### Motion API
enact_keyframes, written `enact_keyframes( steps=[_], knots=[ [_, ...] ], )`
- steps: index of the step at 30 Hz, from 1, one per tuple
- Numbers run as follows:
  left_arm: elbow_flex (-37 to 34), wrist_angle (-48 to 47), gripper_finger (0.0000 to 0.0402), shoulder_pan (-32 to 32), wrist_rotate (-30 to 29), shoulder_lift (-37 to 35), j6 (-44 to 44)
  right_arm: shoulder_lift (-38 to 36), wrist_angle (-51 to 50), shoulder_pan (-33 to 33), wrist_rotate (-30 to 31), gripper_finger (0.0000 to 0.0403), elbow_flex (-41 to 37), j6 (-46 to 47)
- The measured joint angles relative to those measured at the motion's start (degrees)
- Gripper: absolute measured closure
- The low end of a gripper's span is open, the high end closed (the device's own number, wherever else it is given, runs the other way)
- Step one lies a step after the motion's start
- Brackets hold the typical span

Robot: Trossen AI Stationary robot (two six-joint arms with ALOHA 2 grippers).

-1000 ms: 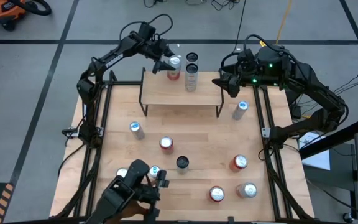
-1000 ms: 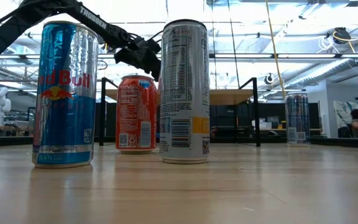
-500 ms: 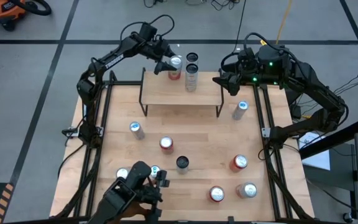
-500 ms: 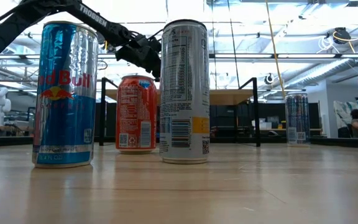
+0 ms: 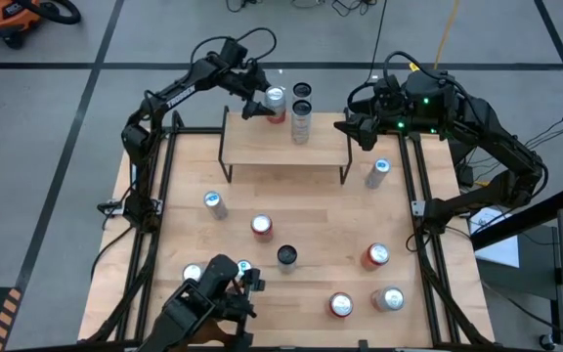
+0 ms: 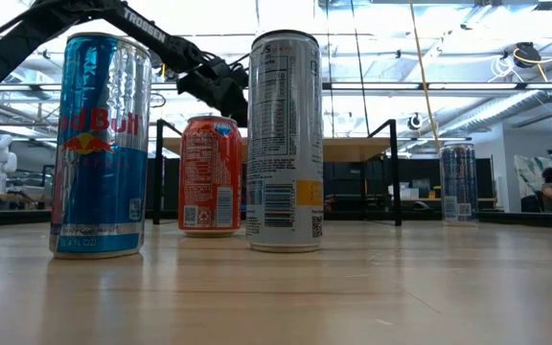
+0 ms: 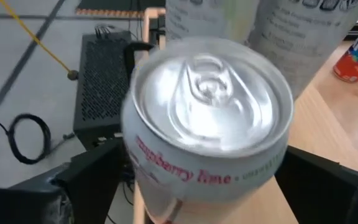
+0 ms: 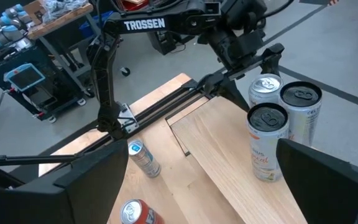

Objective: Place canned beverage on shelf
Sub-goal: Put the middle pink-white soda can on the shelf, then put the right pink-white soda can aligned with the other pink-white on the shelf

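The left hand (image 5: 254, 101) is spreading wide around the white raspberry lime can (image 5: 276, 102), which is standing upright on the shelf (image 5: 283, 147) at its far edge, beside two taller cans (image 5: 301, 110). The right hand (image 5: 357, 129) is waiting fully open, holding nothing, near the shelf's right end.

- The can (image 7: 207, 124) between my left fingers (image 7: 89, 180) has a shiny bare-metal lid.
- My fingers look matt black.
- The shelf (image 5: 283, 147) top is pale, smooth wood on thin black metal legs.

Can (image 7: 210, 134) base hidden, 2 tall cans cropped
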Motion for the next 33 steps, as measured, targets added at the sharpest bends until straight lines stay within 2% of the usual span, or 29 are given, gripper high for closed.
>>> enact_keyframes(
  steps=[33],
  knots=[
    [0.0,-1.2,0.0006,-0.1,0.3,-6.4,-1.6,0.0,0.0,0.0,0.0,0.0014,0.0,-0.5]
  ],
)
